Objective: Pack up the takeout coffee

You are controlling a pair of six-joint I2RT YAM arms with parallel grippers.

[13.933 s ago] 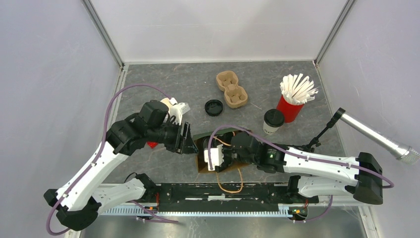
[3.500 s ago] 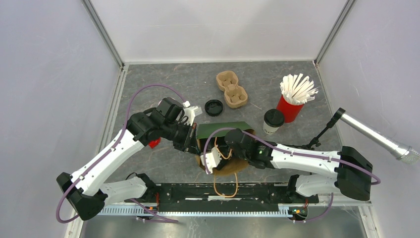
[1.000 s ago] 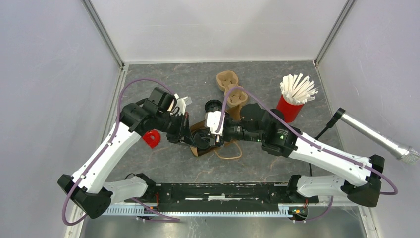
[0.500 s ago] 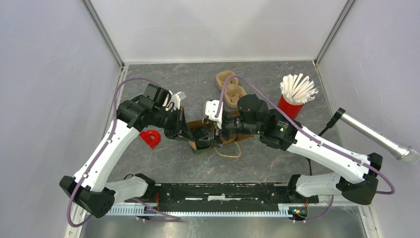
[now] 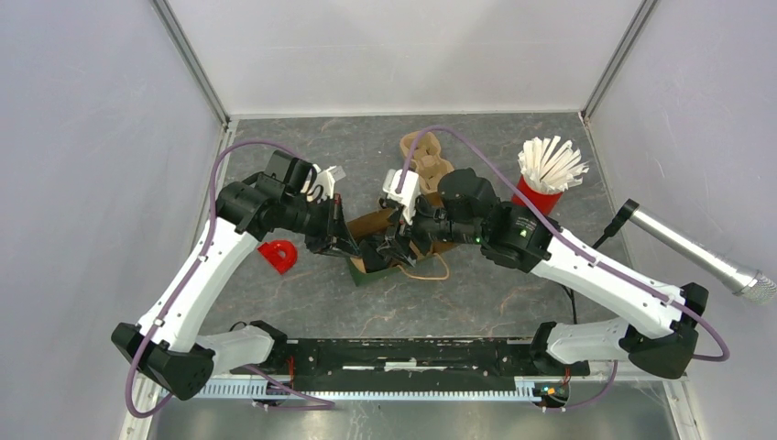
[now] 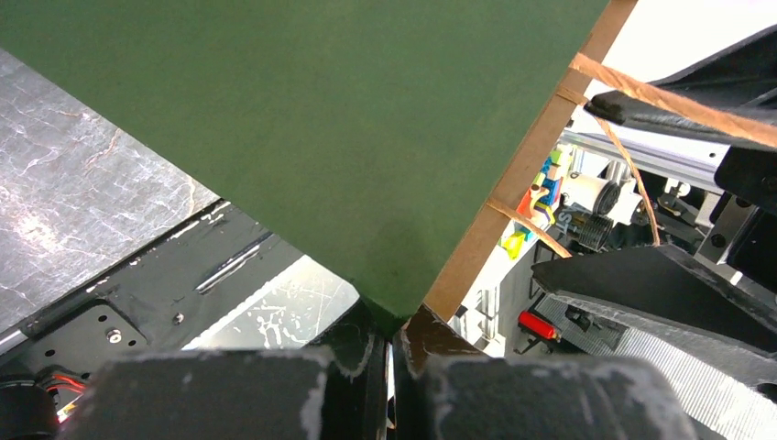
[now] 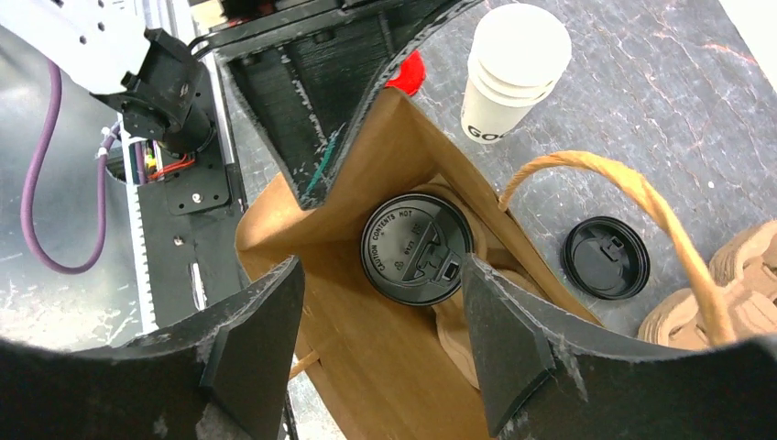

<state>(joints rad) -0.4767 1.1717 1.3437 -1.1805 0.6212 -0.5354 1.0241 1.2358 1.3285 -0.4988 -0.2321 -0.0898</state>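
So the table (image 5: 513,293) was a grey marbled slab. A bag (image 5: 374,225) stood roughly mid-table. A cardboard carrier (image 5: 426,156) lay toward the middle of the far edge, with a red cup of straws (image 5: 534,195) nearer the far right corner. Over on the left side sat a small red thing (image 5: 278,256) and a stack of white cups (image 7: 508,78). A loose black lid (image 7: 606,258) lay between bag and carrier.

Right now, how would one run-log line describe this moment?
coffee: inside paper bag, lid on | left fingers: shut on bag edge | right fingers: open above coffee
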